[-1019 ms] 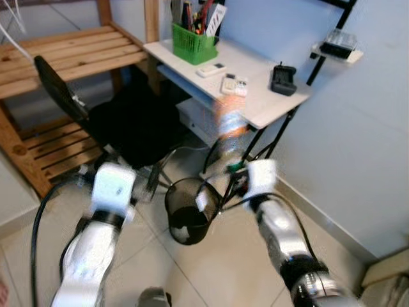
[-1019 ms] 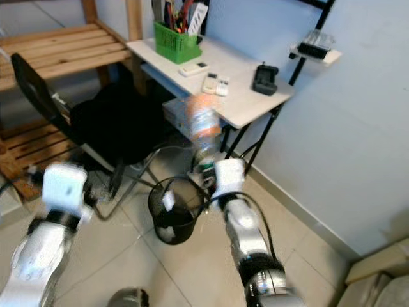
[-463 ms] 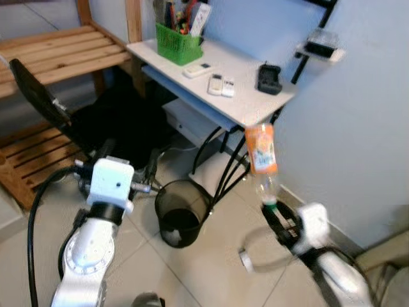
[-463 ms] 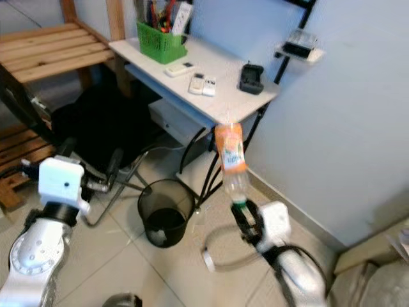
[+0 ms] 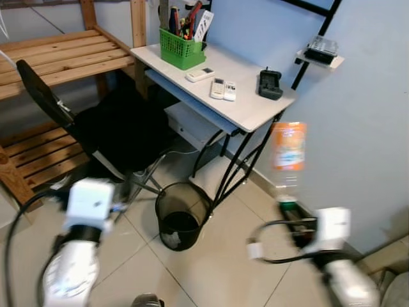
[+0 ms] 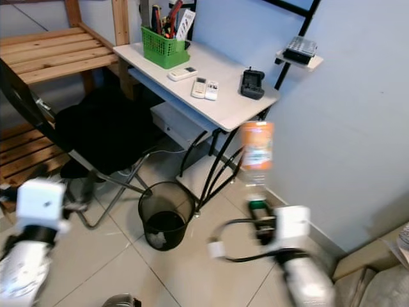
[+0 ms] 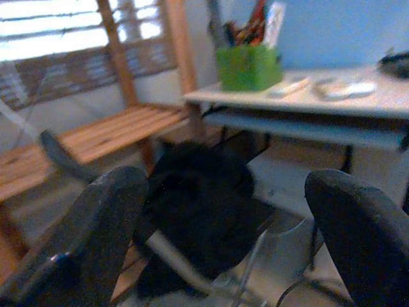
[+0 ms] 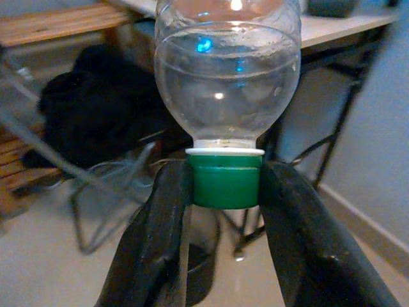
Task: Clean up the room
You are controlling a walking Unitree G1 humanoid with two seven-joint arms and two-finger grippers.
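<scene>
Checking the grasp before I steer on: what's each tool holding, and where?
Right tool pinches the clear bottle by its green cap, inverted. Left tool is open, holding nothing.

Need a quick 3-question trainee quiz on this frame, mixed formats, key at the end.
1. True or false: the right gripper grips the plastic bottle by its green cap, cap end down.
2. Which sits on the floor beside the desk's legs? A) black mesh bin B) green basket C) black charger
3. Fill in: the left gripper's fingers are ____.

Key: 1 true; 2 A; 3 open, holding nothing.
</scene>
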